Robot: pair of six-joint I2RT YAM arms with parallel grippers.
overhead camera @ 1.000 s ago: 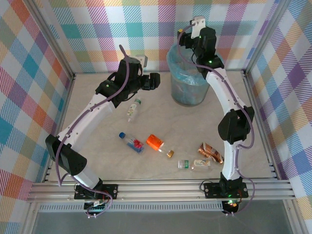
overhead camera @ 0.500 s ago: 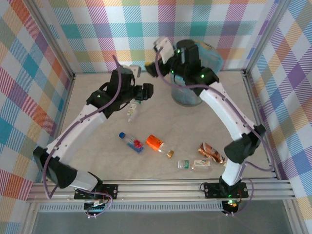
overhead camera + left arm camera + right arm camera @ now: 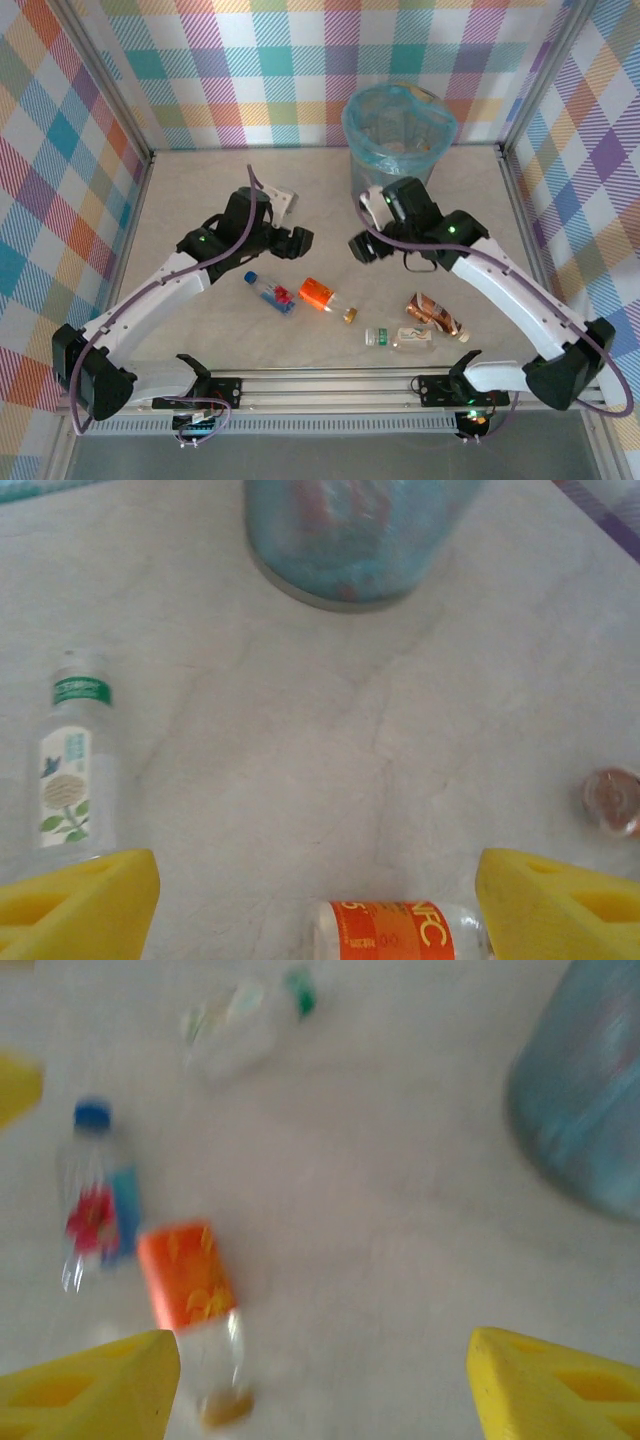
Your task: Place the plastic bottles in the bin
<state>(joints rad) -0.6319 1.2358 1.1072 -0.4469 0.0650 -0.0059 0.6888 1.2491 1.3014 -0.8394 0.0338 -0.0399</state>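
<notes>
2 spread, empty hands — left hand (image 3: 303,240), right hand (image 3: 359,248) — hover over a pale marbled table (image 3: 190,190) inside plaid walls (image 3: 250,70).

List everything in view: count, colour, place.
bin: one, grey with a light-blue bag, far side; bottles inside, number unclear
flower-labelled bottle: one, clear, green band, lying ahead of the left end effector
blue-capped bottle: one, clear, left of centre
orange-labelled bottle: one, clear, centre
brown bottle: one, coppery, near right
green-capped bottle: one, clear, near edge
table: one, pale marbled
walls: multicoloured checks, around the table
left end effector: one, black, yellow fingers, open, empty
right end effector: one, same colours, open, empty, before the bin
</notes>
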